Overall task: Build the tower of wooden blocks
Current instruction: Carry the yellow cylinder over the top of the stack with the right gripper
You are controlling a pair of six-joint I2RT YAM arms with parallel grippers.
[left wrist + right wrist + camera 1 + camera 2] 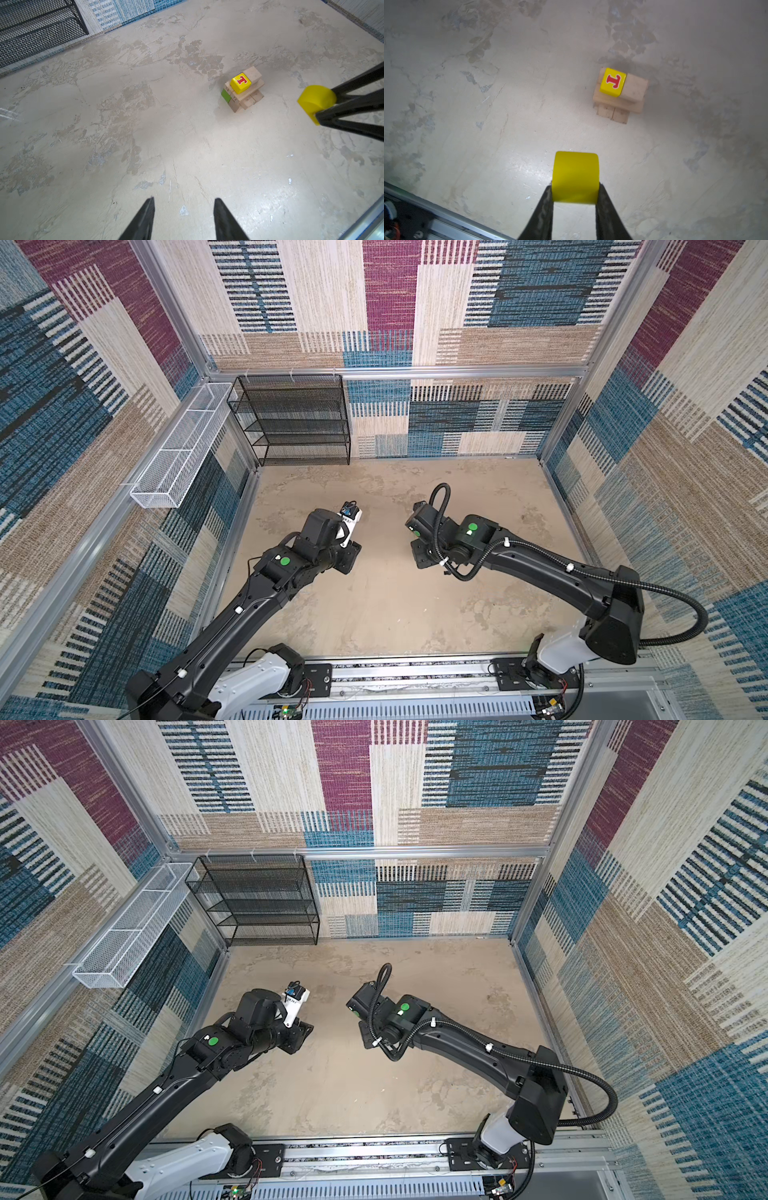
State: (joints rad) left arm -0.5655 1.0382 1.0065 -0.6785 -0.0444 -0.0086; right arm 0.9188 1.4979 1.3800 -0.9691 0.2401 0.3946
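Observation:
The tower stands on the mottled beige floor: tan planks in crosswise layers, with a lime-green brick at one lower corner. On top, a yellow cube with a red T sits beside a tan block. My right gripper is shut on a yellow rounded piece, held above the floor and apart from the tower. My left gripper hangs open and empty, well short of the tower. In both top views the arms hide the tower and both grippers.
A black mesh shelf stands in the back left corner. A white wire basket hangs on the left wall. The aluminium base rail runs along the front. Patterned walls enclose the floor.

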